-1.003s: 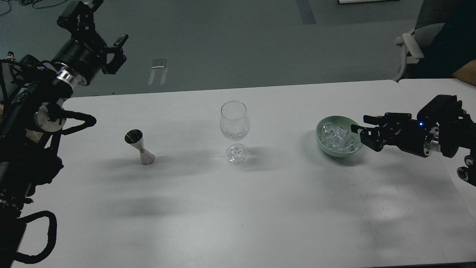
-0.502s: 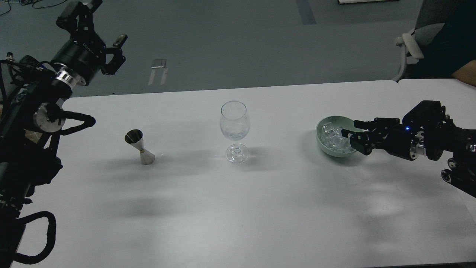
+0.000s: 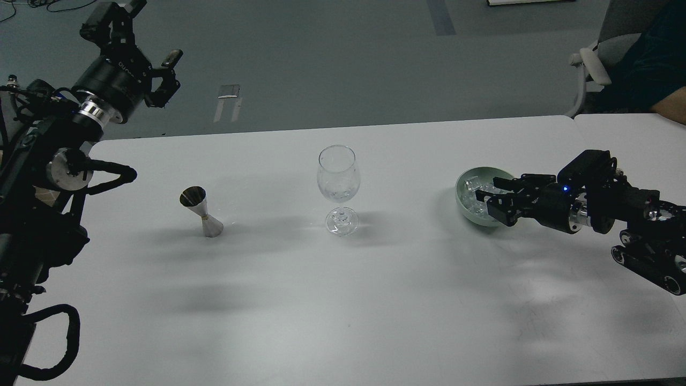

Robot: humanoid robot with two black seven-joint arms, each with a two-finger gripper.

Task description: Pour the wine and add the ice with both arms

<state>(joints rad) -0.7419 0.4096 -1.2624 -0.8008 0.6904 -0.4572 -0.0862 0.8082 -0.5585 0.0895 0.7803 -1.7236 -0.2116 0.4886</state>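
Sitting in green bowl (image 3: 462,199) at 3 o'clock on desk (image 3: 343,300): ice (image 3: 474,194). Right hand (image 3: 490,195) over bowl, fingers spread above cubes. Wine glass (image 3: 338,188) at centre, jigger (image 3: 201,212) at 9. Left hand (image 3: 166,75) raised at 10, off desk, fingers apart, holding nothing.

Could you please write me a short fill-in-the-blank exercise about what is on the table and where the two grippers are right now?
1. The ice lies in a pale green ____.
2. The right gripper reaches over that container with its fingers ____.
3. Between the steel jigger and the ice stands a clear stemmed ____.
4. The left gripper is raised ____ the table.

Missing words: bowl; open; glass; above
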